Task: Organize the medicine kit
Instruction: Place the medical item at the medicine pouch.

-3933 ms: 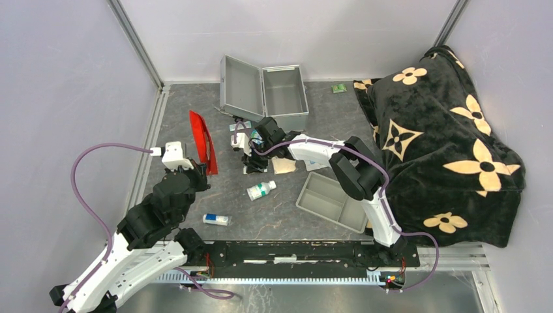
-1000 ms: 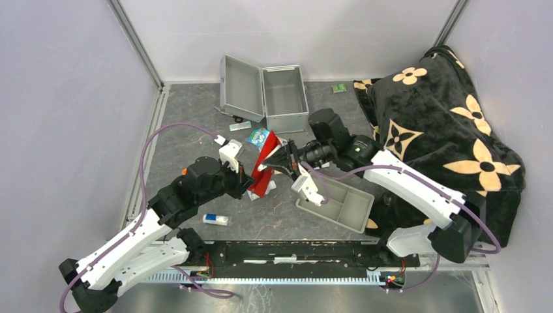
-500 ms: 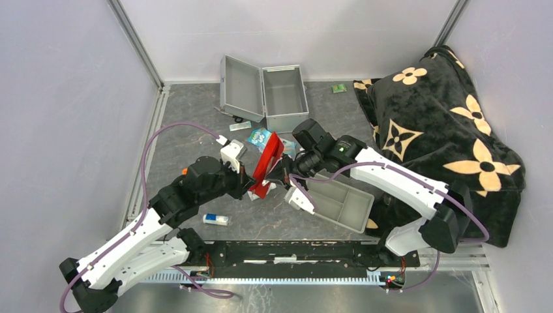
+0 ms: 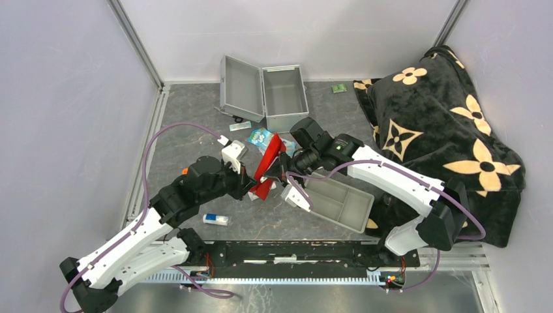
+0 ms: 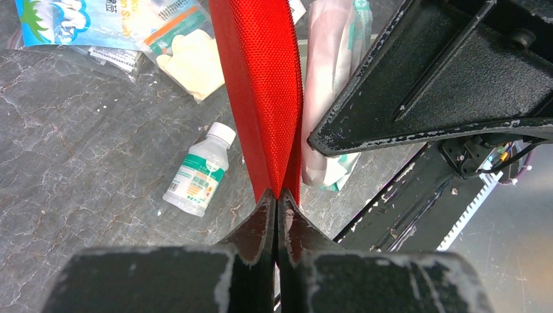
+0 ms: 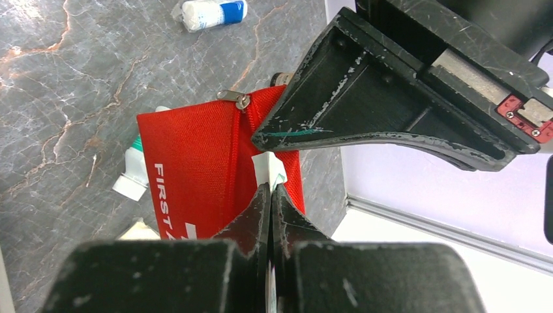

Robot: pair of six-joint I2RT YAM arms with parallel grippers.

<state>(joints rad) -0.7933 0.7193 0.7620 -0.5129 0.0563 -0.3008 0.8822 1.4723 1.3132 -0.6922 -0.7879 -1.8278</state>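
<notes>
The medicine kit (image 4: 284, 92), a silver-grey metal case, stands open at the back with its lid (image 4: 240, 88) swung to the left. In front of it a red first-aid pouch (image 4: 269, 163) is held on edge above the table. My left gripper (image 5: 277, 195) is shut on the pouch's (image 5: 261, 85) lower edge. My right gripper (image 6: 269, 188) is shut on a thin white-and-green packet (image 6: 269, 167) right against the pouch (image 6: 195, 176), near its zipper pull (image 6: 235, 98). In the top view the two grippers, left (image 4: 253, 187) and right (image 4: 279, 171), meet at the pouch.
A grey divided tray (image 4: 339, 202) lies right of the pouch. A white bottle (image 5: 199, 171) and a glove packet (image 5: 176, 39) lie under the pouch. A small white-and-blue tube (image 4: 216, 220) lies near the front. A black flowered blanket (image 4: 443, 130) covers the right side.
Over the last second my right gripper has moved left with the packet, up against the red pouch. The left gripper has kept holding the pouch, barely shifting.
</notes>
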